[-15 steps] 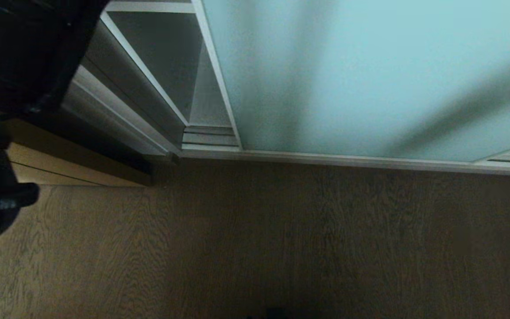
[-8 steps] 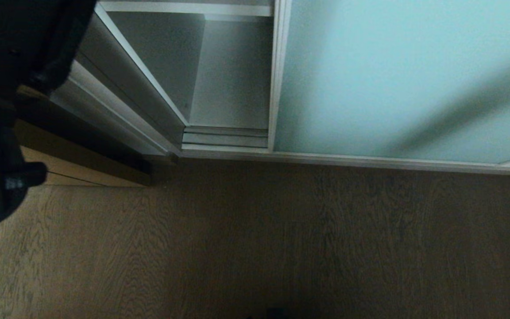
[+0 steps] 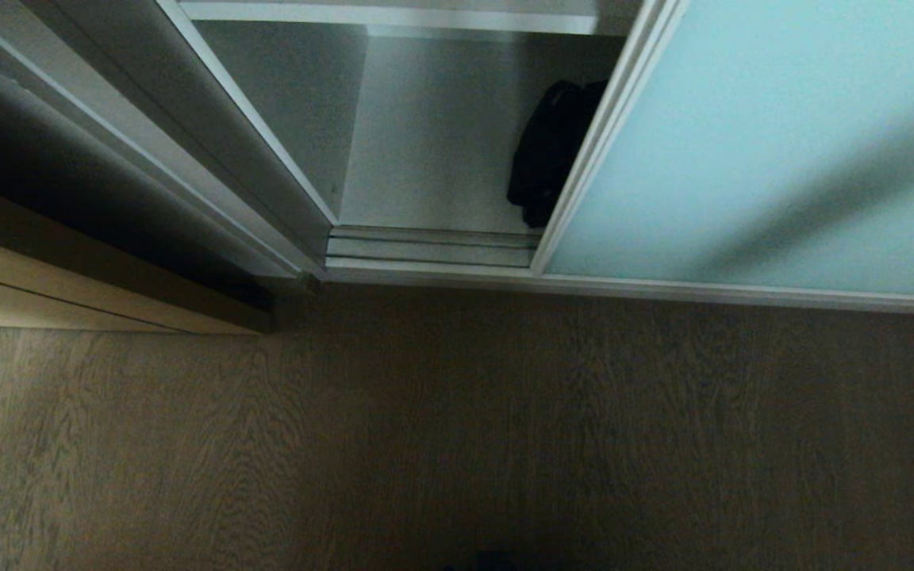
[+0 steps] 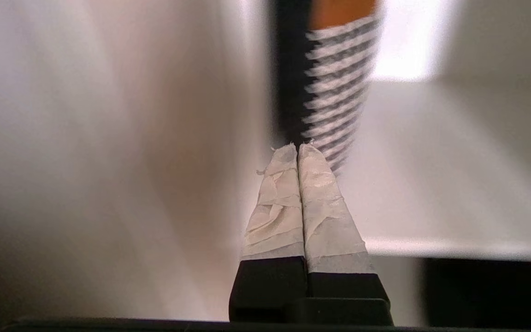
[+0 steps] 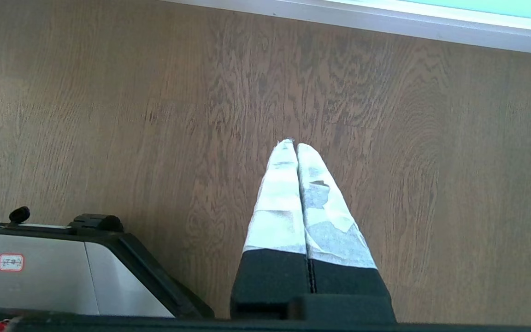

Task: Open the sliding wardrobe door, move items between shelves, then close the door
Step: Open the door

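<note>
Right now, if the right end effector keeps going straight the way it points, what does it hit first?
Most likely the sliding wardrobe door: the shut right end effector aims nearly level toward it, nothing between as far as shown.

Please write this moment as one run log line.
sliding wardrobe door: partly open | black bag: on bottom shelf | left gripper: shut, empty | right gripper: shut, parked over floor

Black fingers [image 5: 314,281] wrapped in white tape; grey-and-black base [image 5: 62,272] with red-ringed sticker.
</note>
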